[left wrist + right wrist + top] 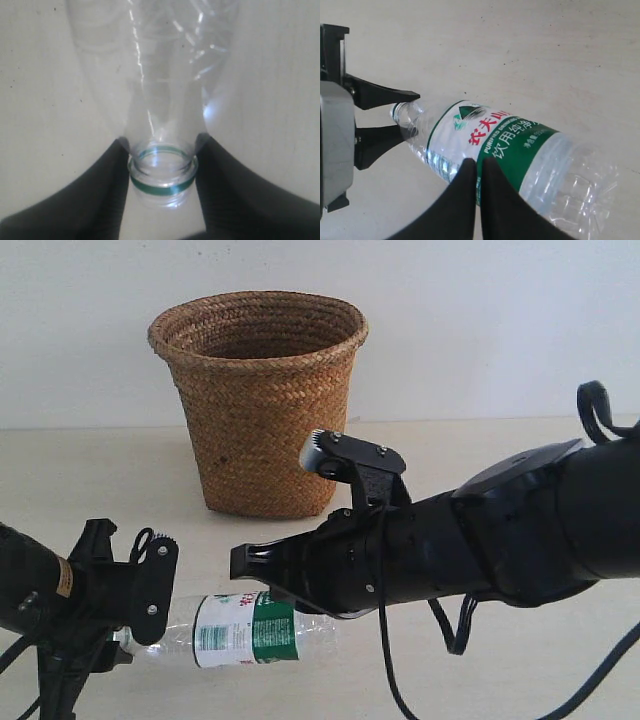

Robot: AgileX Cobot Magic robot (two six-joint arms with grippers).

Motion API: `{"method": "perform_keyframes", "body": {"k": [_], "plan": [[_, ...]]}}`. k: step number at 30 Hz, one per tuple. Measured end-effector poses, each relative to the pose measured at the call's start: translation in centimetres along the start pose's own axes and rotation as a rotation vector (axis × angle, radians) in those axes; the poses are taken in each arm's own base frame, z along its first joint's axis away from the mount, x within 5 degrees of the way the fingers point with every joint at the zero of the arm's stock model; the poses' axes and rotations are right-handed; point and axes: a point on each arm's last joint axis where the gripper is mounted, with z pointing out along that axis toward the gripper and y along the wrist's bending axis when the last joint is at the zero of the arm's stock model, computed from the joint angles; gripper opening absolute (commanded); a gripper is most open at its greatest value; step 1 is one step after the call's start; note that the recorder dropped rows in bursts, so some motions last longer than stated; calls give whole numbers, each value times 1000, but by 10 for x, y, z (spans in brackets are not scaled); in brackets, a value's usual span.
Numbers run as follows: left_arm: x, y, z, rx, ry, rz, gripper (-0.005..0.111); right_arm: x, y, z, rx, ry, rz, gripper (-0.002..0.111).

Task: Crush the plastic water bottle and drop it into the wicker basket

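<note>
The plastic water bottle [245,630] lies sideways, low over the table at the front, its white-and-green label with red characters [490,132] facing up. My left gripper [128,638] is shut on its capless neck; the two dark fingers pinch the neck at the green ring [161,186]. Over the bottle's labelled middle is my right gripper [242,562], its fingertips [470,167] pressed together and nothing between them. I cannot tell whether they touch the bottle. The wicker basket [260,400] stands upright behind the bottle, at the back middle.
The right arm [480,530] stretches in from the right with loose black cables [460,625] hanging under it. A pale wall rises just behind the basket. The left arm's mount [335,145] shows beside the bottle's mouth.
</note>
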Motion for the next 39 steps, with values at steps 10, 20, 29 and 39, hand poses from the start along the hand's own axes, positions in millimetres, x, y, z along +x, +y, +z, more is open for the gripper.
{"method": "perform_keyframes", "body": {"k": [10, 20, 29, 39], "plan": [[-1, 1, 0, -7, -6, -2, 4, 9, -11, 18, 44, 50, 13, 0], [-2, -1, 15, 2, -17, -4, 4, 11, -18, 24, 85, 50, 18, 0], [-4, 1, 15, -18, -33, -1, 4, 16, -28, 37, 143, 67, 27, 0], [-4, 1, 15, -19, -34, -3, 4, 22, -36, 49, 169, 96, 52, 0]]}}
